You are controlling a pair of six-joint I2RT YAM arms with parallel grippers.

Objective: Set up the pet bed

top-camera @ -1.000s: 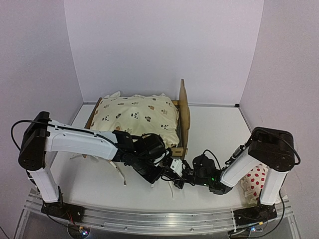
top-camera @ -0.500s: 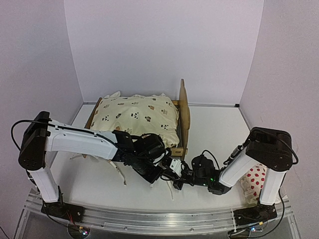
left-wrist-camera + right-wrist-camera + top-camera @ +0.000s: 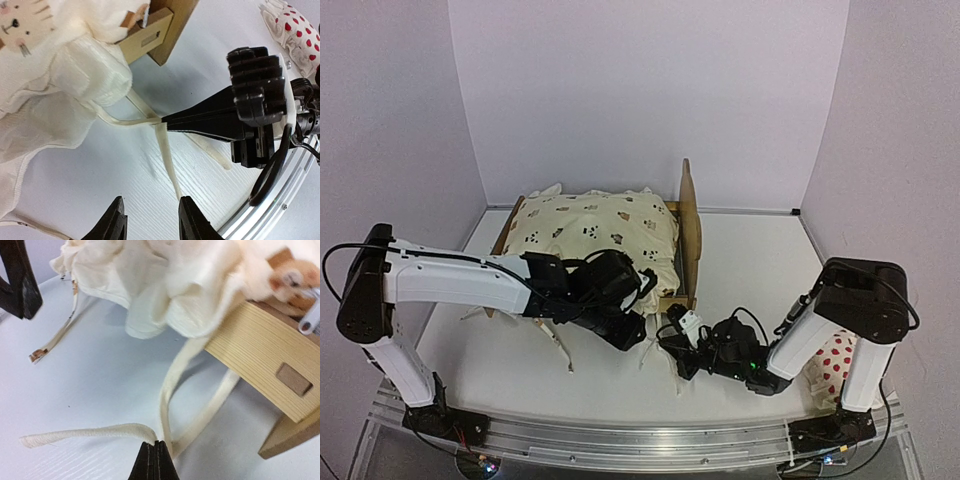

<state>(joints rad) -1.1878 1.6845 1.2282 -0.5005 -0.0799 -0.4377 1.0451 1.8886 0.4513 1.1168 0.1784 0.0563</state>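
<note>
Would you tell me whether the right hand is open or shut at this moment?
Shut: the right hand shows no gap between its fingers, which pinch the cushion's cream tie.

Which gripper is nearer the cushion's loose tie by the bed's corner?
Right. The right gripper is shut on the tie; the left gripper is open, hanging just off the tie's free end.

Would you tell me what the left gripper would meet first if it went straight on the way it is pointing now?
Most likely the cream tie lying just ahead of the open left gripper; beyond it is the right gripper, shut on that tie. Depth is unclear.
</note>
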